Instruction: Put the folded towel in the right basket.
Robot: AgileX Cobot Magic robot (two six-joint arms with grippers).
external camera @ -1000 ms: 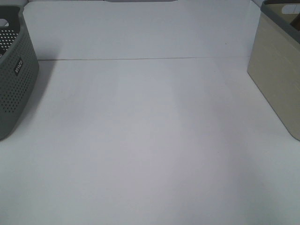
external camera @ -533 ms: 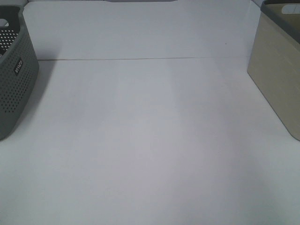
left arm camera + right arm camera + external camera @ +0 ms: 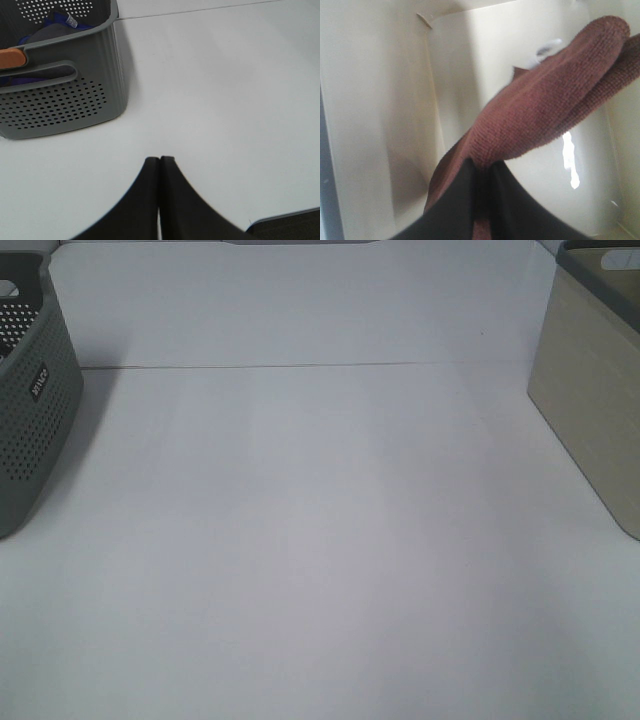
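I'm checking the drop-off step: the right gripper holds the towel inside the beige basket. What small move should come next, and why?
Probably open the right gripper and let the towel drop. The right wrist view shows it pinched in the fingers, hanging with the beige walls of the basket around it, so it seems to be inside already.

I can read nothing for certain. The grey perforated basket (image 3: 30,430) carries a small dark label (image 3: 38,381) on its side wall, just under the rim. Its pale lettering is too blurred for me to make out.
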